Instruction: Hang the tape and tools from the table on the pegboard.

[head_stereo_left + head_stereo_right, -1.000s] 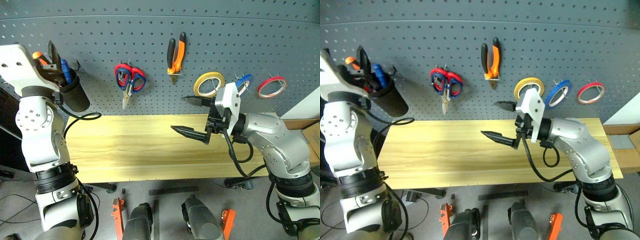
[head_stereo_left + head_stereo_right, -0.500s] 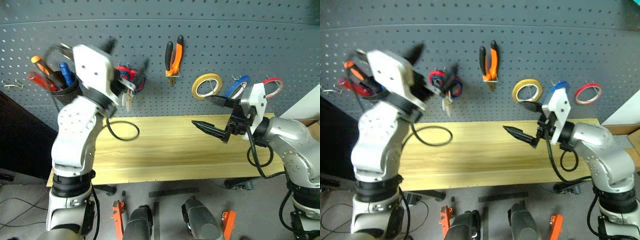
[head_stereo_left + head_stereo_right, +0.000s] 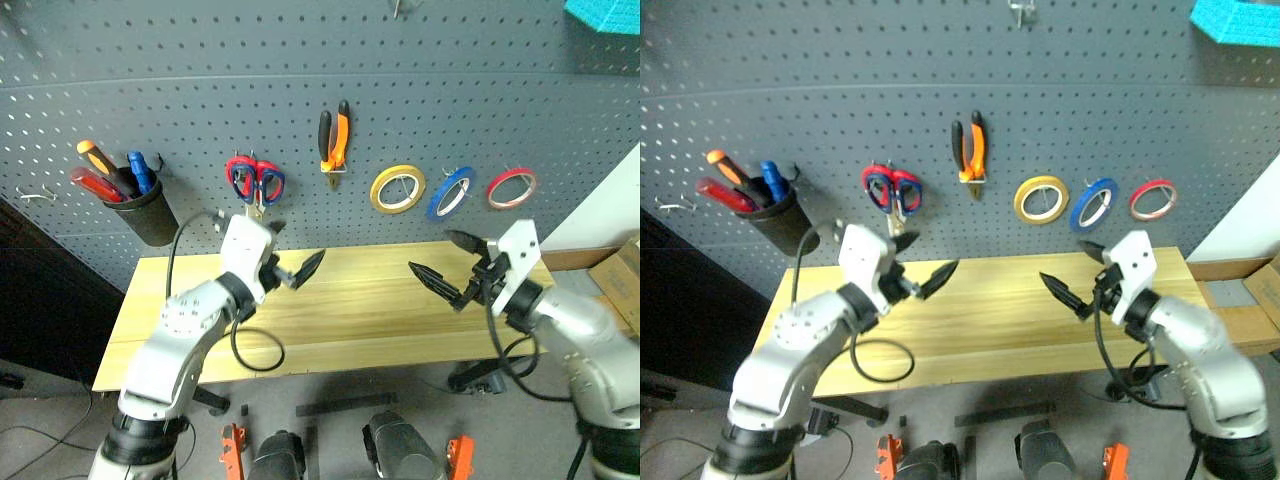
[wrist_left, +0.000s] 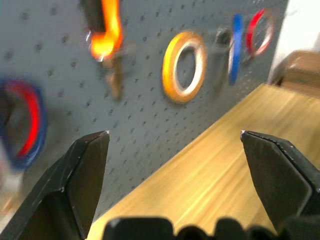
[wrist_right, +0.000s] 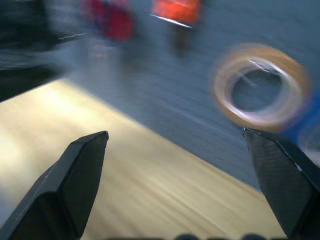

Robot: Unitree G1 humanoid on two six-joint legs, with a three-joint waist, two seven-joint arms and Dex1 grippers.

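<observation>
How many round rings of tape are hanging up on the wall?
3, in a row on the dark grey pegboard: the yellow tape ring nearest the pliers, the blue tape ring in the middle, and the thin red ring of tape at the far right. None looks hidden.

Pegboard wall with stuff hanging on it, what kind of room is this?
Probably a workshop: a pegboard holds pliers, scissors and tape rings, above a wooden table.
</observation>
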